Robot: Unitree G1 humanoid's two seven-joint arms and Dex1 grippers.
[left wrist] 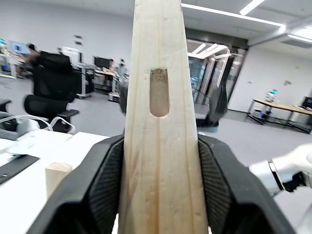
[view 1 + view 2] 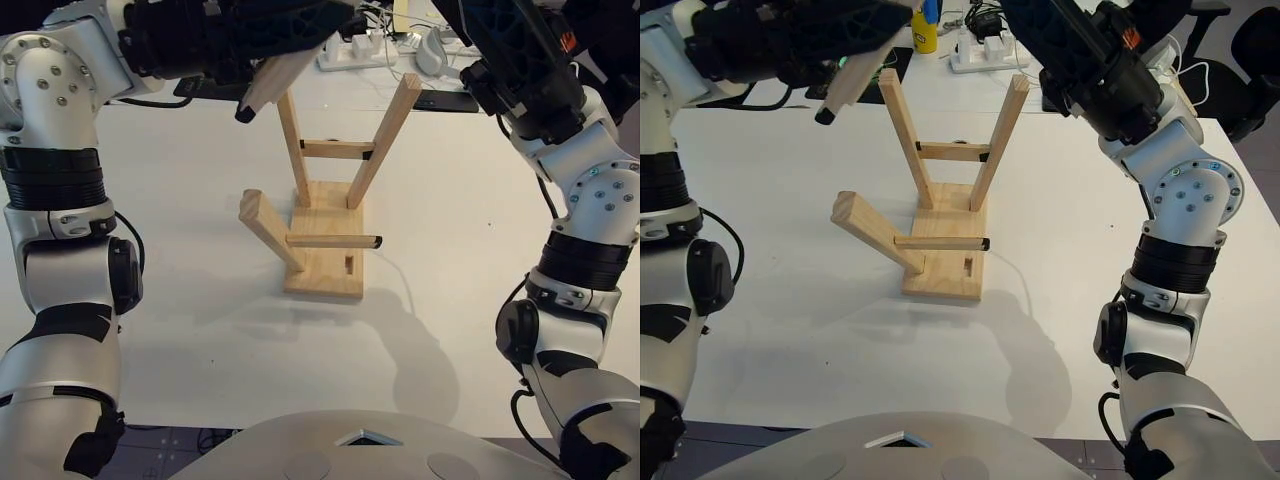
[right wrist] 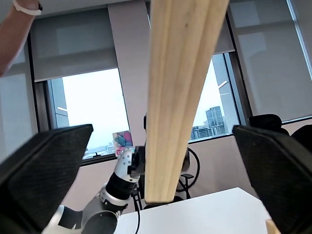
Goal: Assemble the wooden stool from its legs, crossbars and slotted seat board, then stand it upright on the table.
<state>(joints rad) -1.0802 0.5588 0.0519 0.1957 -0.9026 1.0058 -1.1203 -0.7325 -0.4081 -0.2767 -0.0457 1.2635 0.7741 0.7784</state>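
The left gripper (image 1: 161,146) is clenched on a loose leg (image 2: 276,82), its fingers (image 1: 105,185) pressed against both sides of the wood. An oval hole shows in the leg's face just beyond them. In the head view this leg hangs in the air at about eleven o'clock from the seat board (image 2: 322,282), well above the desk (image 2: 460,250). The right gripper (image 3: 163,129) is spread wide and grasps nothing: a length of wood runs between its fingers with clear gaps on either side (likely the same loose leg). The seat board lies flat on the desk, underside up. At its twelve o'clock end two standing legs (image 2: 293,140) rise from it, joined by a crossbar (image 2: 335,150). At nine o'clock a tilted leg (image 2: 266,226) leans outward, and a second crossbar (image 2: 335,241) sticks out of it toward three o'clock, its far end free. Just beneath that free end, at about four o'clock on the board, is an empty slot (image 2: 350,263). Three legs are in, so the step in hand looks to be fitting the fourth. The next move likely calls for handing the loose leg to the right gripper, before lowering it toward the empty slot, turned so its hole faces the free crossbar end, and seating both joints together. The right gripper should close on the loose leg as the left lets go. Standing the stool upright comes after that.
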